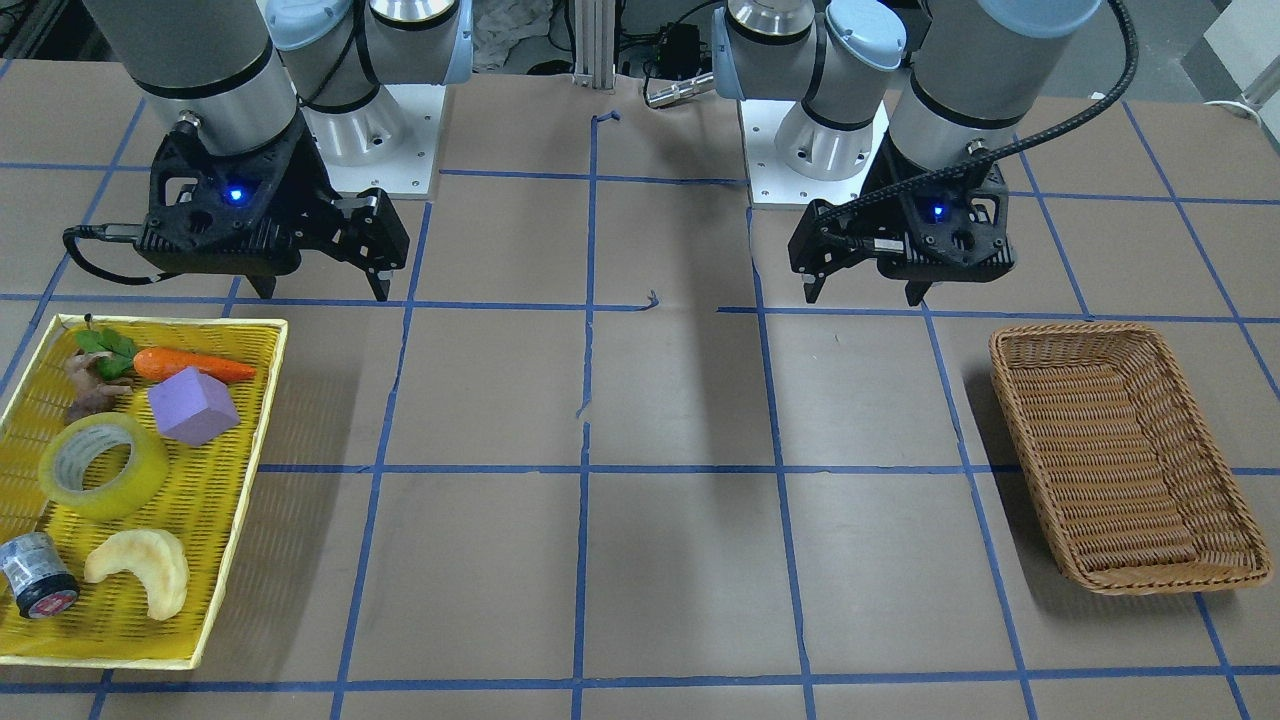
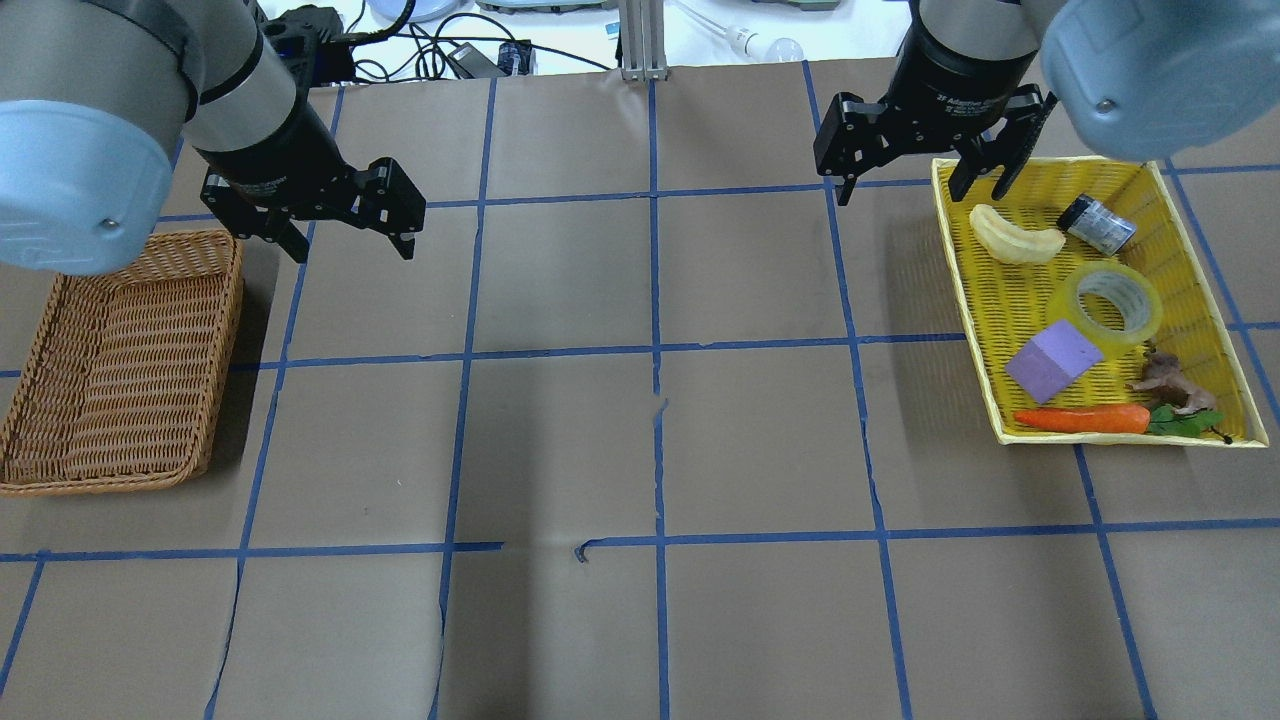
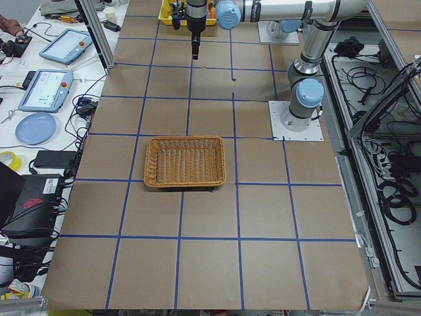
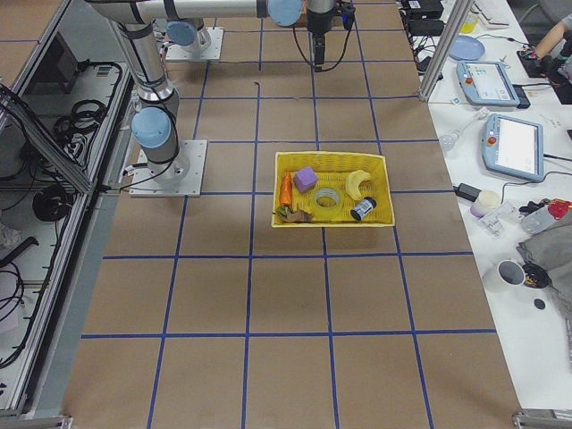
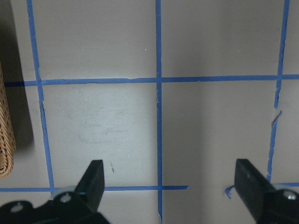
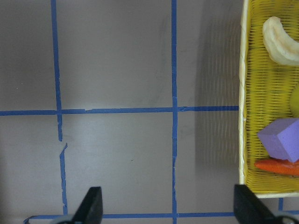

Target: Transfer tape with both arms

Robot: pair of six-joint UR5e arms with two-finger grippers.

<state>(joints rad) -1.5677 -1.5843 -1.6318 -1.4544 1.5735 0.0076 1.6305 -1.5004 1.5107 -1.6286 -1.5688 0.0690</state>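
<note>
The tape (image 1: 148,472) is a translucent yellow roll with a pale core. It lies flat in the yellow tray (image 1: 215,520) between a purple block and a pale crescent; it also shows in the overhead view (image 2: 1150,320). My right gripper (image 2: 915,195) is open and empty. It hovers over the table beside the tray's far corner, apart from the tape, and shows in the front view (image 1: 322,293). My left gripper (image 2: 350,250) is open and empty beside the wicker basket (image 2: 120,360), and shows in the front view (image 1: 862,298).
The tray also holds a carrot (image 1: 195,367), a purple block (image 1: 192,405), a pale crescent (image 1: 140,570), a small dark cylinder with a red end (image 1: 35,578) and a brown figure (image 1: 88,385). The wicker basket (image 1: 1120,450) is empty. Blue tape lines grid the brown table.
</note>
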